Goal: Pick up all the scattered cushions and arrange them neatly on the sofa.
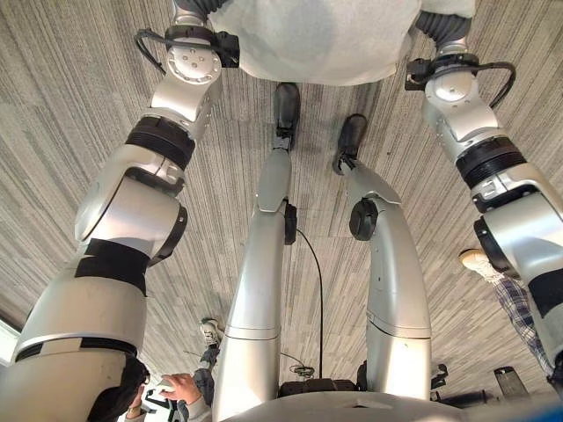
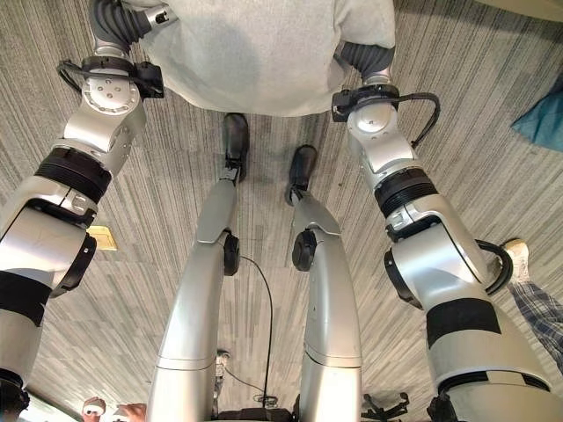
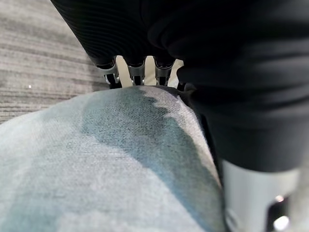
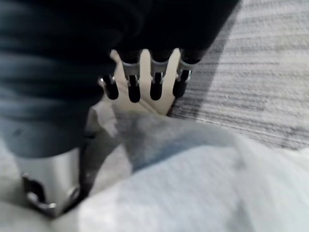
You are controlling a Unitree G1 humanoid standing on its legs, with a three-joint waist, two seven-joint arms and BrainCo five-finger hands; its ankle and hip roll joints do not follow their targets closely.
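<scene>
**Pale grey cushion held between both hands above the floor**

Left eye view: a pale grey cushion [image 1: 317, 40] hangs between the two arms over the striped grey floor [image 1: 70, 97]. A person's hand [image 1: 180, 387] shows at the bottom edge.

Right eye view: a blue cushion [image 2: 544, 119] lies on the floor at the right edge.

Left wrist view: the left hand [image 3: 137, 72] has its fingers [image 3: 136, 76] straight against the cushion's edge.

Right wrist view: the right hand [image 4: 145, 79] has its fingers [image 4: 133, 89] straight against the cushion's edge.
</scene>
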